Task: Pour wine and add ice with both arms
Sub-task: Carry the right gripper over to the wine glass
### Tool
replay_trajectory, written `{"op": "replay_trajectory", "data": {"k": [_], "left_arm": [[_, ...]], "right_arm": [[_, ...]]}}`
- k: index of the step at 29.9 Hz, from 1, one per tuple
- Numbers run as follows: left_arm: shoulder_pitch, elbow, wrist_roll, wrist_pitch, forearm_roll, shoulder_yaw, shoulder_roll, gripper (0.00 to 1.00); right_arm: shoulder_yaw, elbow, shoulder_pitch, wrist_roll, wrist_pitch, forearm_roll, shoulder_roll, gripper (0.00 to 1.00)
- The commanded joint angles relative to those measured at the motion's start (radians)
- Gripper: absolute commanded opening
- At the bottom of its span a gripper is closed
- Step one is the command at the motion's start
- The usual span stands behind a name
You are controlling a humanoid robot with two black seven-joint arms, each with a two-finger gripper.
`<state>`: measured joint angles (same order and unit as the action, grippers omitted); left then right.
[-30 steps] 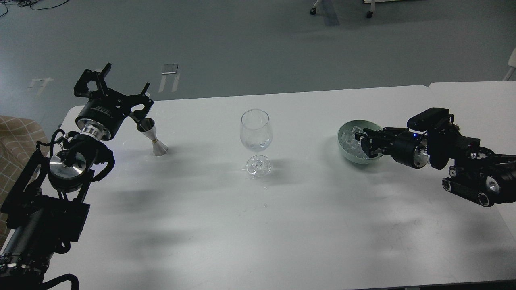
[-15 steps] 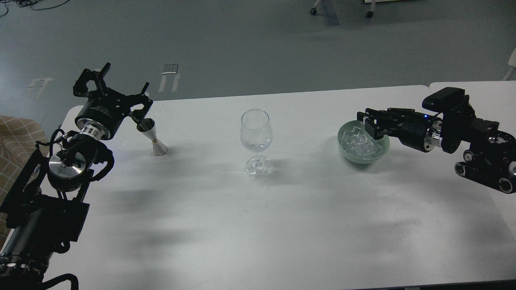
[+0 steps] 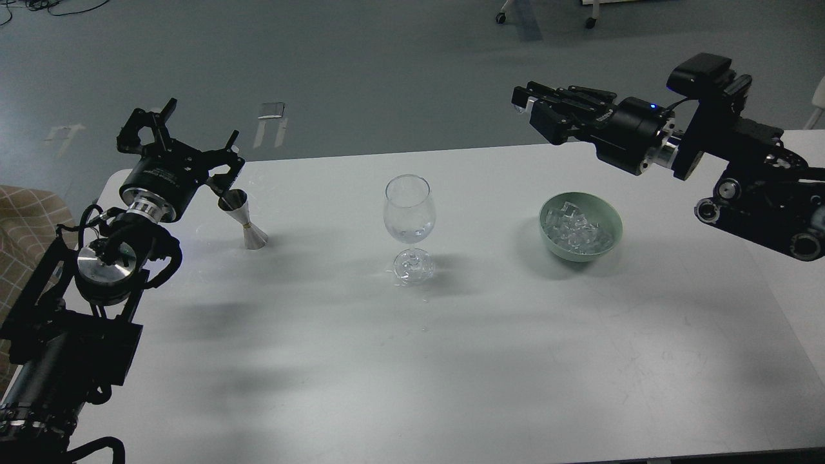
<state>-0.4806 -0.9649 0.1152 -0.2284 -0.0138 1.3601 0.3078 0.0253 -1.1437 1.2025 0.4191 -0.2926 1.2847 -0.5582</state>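
A: Now, what does the head view give you?

B: I see a white surface (image 3: 451, 361) carrying three things in a row. Centre — a clear stemmed wine glass (image 3: 410, 227), upright. A small amount of clear wine (image 3: 412, 231) appears to sit low in its bowl, though it is hard to tell liquid from glass.

A: And the ice?

B: The ice (image 3: 575, 232) lies heaped in a pale green bowl (image 3: 612, 222) to the right of the glass, well apart from it. The cubes are clear and irregular.

A: Left arm?

B: My left arm (image 3: 103, 270) comes in from the lower left. Its left end effector (image 3: 193, 138) is spread wide, fingers splayed, holding nothing. The outer knuckle of one finger lies just beside the rim of a steel jigger (image 3: 247, 222), which stands on the surface left of the glass; I cannot tell whether they touch.

A: Right arm?

B: My right arm (image 3: 741, 174) enters from the right edge. Its right end effector (image 3: 532, 109) is raised above the far edge of the surface, up and left of the bowl, clear of it. Its fingers lie close together, with something small and pale at the tip — I cannot tell whether that is an ice cube or whether the fingers are closed on anything.
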Motion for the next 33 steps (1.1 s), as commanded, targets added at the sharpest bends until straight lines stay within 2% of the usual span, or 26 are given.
{"op": "replay_trajectory", "data": {"k": [1, 11, 22, 26, 33], "left_arm": [[0.0, 0.0, 0.0, 0.0, 0.0, 0.002, 0.004, 0.96], [0.002, 0.006, -0.003, 0.0, 0.002, 0.02, 0.014, 0.96], [0.002, 0.006, -0.006, 0.0, 0.003, 0.03, 0.028, 0.96], [0.002, 0.006, -0.006, 0.0, 0.003, 0.03, 0.027, 0.96], [0.002, 0.006, -0.006, 0.0, 0.003, 0.03, 0.027, 0.96]], "right_arm": [[0.002, 0.005, 0.015, 0.003, 0.0, 0.013, 0.109, 0.04], [0.041, 0.058, 0.02, 0.001, 0.001, 0.038, 0.244, 0.05], [0.044, 0.065, 0.016, 0.001, 0.009, 0.038, 0.245, 0.08], [0.047, 0.065, 0.008, 0.001, 0.009, 0.042, 0.244, 0.14], [0.081, 0.064, 0.008, 0.001, 0.007, 0.05, 0.244, 0.17]]}}
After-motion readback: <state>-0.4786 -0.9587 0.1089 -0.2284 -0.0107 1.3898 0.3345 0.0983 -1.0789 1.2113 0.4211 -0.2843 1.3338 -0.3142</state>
